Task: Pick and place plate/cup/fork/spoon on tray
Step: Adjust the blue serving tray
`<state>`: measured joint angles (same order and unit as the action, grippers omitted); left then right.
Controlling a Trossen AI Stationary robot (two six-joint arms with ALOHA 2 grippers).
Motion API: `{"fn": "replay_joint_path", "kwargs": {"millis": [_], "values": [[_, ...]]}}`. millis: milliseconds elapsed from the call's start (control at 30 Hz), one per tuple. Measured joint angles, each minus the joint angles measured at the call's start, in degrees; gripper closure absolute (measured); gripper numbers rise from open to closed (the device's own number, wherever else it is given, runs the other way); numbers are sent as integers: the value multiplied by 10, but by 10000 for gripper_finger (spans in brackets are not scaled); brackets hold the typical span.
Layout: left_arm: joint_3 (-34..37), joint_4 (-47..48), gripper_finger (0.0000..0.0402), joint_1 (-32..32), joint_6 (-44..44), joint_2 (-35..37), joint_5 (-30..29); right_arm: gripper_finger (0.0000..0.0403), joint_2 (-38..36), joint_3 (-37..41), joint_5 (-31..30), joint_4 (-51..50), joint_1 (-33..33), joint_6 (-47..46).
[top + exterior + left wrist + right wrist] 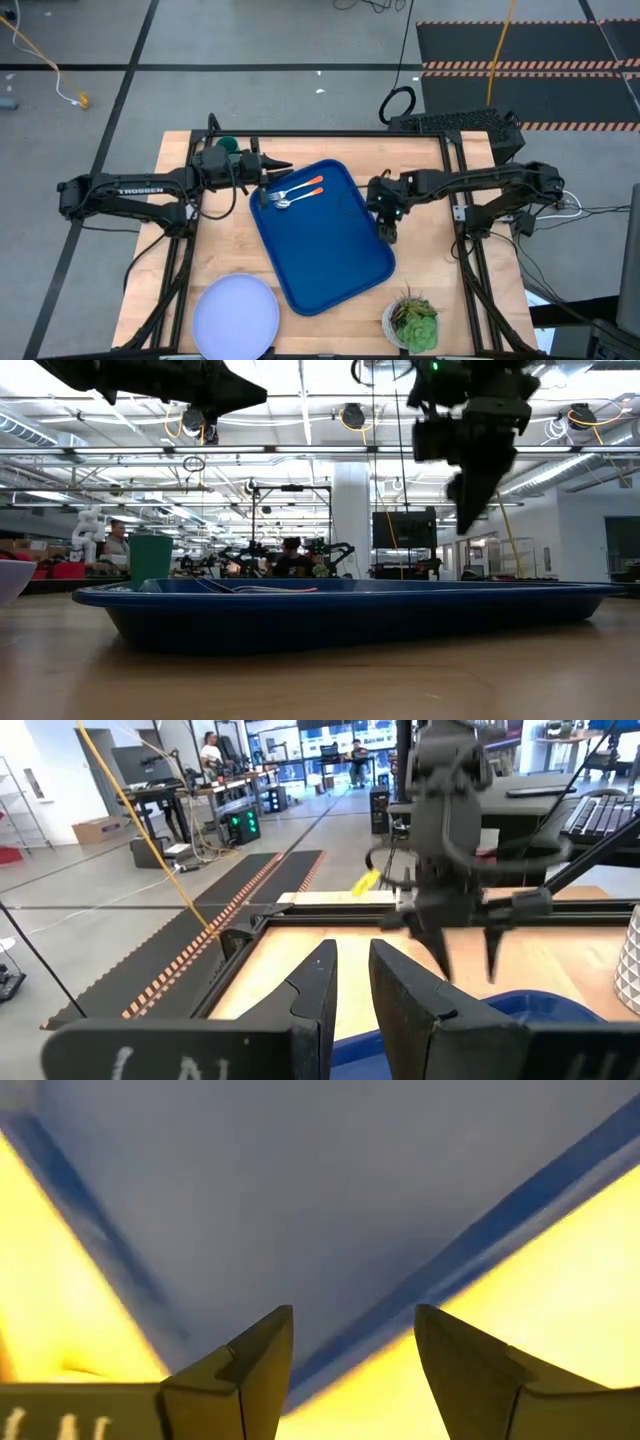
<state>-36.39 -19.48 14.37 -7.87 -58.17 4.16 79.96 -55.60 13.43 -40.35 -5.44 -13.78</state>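
Note:
The blue tray [335,245] lies slanted in the table's middle. The orange-handled fork [288,190] and spoon [298,197] lie side by side in its far left corner. The dark green cup [228,145] stands on the table beyond that corner, beside my left arm. The pale plate [235,315] rests on the table at the near left. My left gripper [280,167] hangs level above the tray's far left corner, its fingers a narrow gap apart [352,975] with nothing between them. My right gripper [386,228] hangs open above the tray's right rim [470,1240], pointing slantwise down and holding nothing.
A white pot with a green plant [412,322] stands at the near right, close to the tray's near right corner. Bare wood [425,270] shows to the right of the tray. The arms' black frame rails [350,133] run along the table's far edge and sides.

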Motion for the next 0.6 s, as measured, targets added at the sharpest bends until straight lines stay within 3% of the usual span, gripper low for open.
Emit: {"fn": "replay_joint_path", "kwargs": {"millis": [167, 333, 500, 600], "values": [[0, 0, 334, 0, 0, 0, 0, 202, 0, -72, -108, -32, -1, 174], [0, 6, 334, 0, -6, 0, 0, 202, 0, -98, -108, -9, -5, 357], [0, 22, 334, 0, 1, 0, -1, 202, 1, -99, -106, 1, 3, 637], [0, 31, 334, 0, 5, 0, -1, 202, 1, -91, -119, 39, 10, 715]]}}
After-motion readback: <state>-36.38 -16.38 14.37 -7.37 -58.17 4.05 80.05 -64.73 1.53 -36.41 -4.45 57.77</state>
